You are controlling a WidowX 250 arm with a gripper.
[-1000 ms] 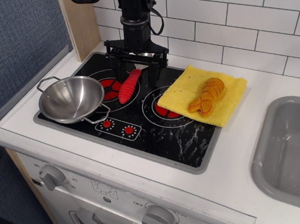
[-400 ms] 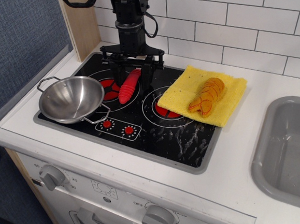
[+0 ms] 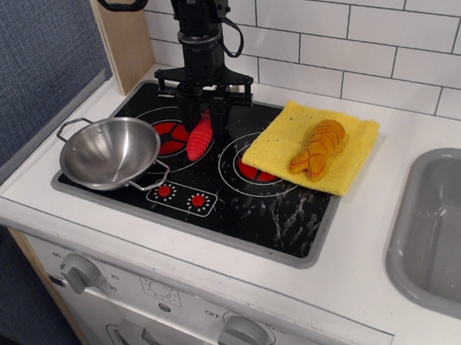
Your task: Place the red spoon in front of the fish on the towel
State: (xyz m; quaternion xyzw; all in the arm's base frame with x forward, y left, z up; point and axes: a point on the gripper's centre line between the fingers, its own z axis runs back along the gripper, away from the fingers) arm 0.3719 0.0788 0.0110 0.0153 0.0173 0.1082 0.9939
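The gripper stands over the rear-left burner of the stove top, its fingers down on either side of the upper part of the red spoon; they look clenched on the ribbed handle, with the handle's lower end pointing down and toward the front and its tip at or just above the glass. The metal bowl of the spoon is hidden behind the gripper. The step in hand appears to be securing and raising the spoon. Confirm a firm grip on the handle before lifting, since a ribbed round handle can pivot between 2 narrow fingers. Raise the spoon straight up until the handle tip clears the glass, then travel right toward the towel. The fish lies along the middle of the towel; the front strip of cloth near the stove's right burner is bare and is the likely target. The pan sits just beside the spoon on the left, so avoid any leftward swing. The tiled wall is close behind.
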